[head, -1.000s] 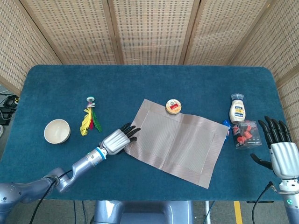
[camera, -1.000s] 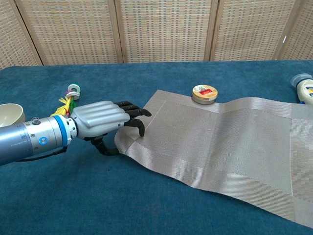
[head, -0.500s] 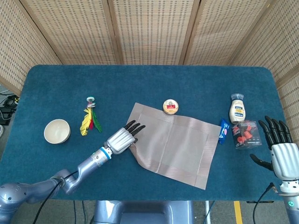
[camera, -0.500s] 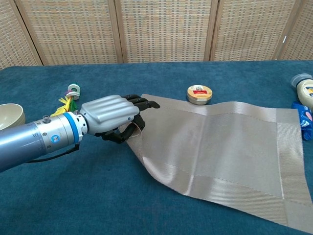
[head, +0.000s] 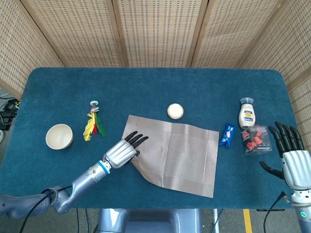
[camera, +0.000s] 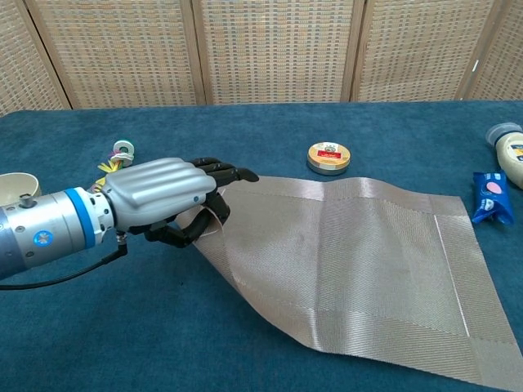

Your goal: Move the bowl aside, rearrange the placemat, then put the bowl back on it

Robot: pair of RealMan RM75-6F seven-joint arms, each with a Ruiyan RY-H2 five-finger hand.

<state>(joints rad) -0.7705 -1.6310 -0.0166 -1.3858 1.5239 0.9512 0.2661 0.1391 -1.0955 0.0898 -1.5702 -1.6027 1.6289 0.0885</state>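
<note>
Bowl (head: 59,136) already aside at table's left, mat (head: 175,153) mid-table and skewed — left hand (head: 121,152) pinching its left corner, right hand (head: 291,155) open, idle — straightening and bowl return remain.

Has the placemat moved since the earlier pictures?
Yes. The placemat, pulled by the left hand, turned and slid left; it no longer touches the round tin.

Silver hands (camera: 163,200), black fingers (camera: 225,173), apparently blue-ringed wrists.
</note>
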